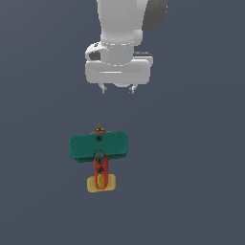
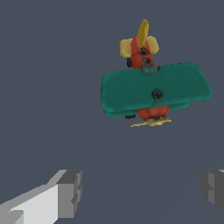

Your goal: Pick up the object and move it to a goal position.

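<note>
Teal-winged and red-bodied, the toy airplane (image 1: 99, 155) lay on the grey counter (image 1: 38, 191) — apart from my end effector (image 1: 117, 89), whose fingers (image 2: 70, 193) stood wide open, holding nothing.

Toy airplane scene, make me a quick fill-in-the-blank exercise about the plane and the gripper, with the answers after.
1. The toy airplane has a broad wing colored ____.
2. The gripper holds nothing; its fingers stand ____.
3. The plane's tail is colored ____.
4. In the exterior view, the plane's nose points ____ the gripper.

Missing words: teal-green; open; yellow; toward
</note>
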Robot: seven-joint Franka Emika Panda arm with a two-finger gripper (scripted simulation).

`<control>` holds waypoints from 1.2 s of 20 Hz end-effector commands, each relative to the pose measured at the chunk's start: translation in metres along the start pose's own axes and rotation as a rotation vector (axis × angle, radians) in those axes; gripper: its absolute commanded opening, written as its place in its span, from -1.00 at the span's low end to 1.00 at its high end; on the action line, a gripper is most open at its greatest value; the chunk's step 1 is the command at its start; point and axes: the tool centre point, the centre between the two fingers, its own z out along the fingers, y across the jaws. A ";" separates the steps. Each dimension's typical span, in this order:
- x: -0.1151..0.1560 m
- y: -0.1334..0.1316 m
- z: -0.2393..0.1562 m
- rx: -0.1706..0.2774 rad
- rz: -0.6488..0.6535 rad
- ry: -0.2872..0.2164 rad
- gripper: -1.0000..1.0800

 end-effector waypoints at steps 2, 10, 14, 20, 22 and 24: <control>0.000 0.000 0.000 0.000 0.000 0.000 0.62; -0.003 0.000 0.010 0.026 0.018 -0.028 0.62; -0.006 0.000 0.020 0.054 0.039 -0.058 0.62; -0.014 -0.001 0.042 0.115 0.083 -0.121 0.62; -0.017 -0.001 0.050 0.139 0.101 -0.146 0.62; -0.020 -0.002 0.058 0.163 0.119 -0.171 0.62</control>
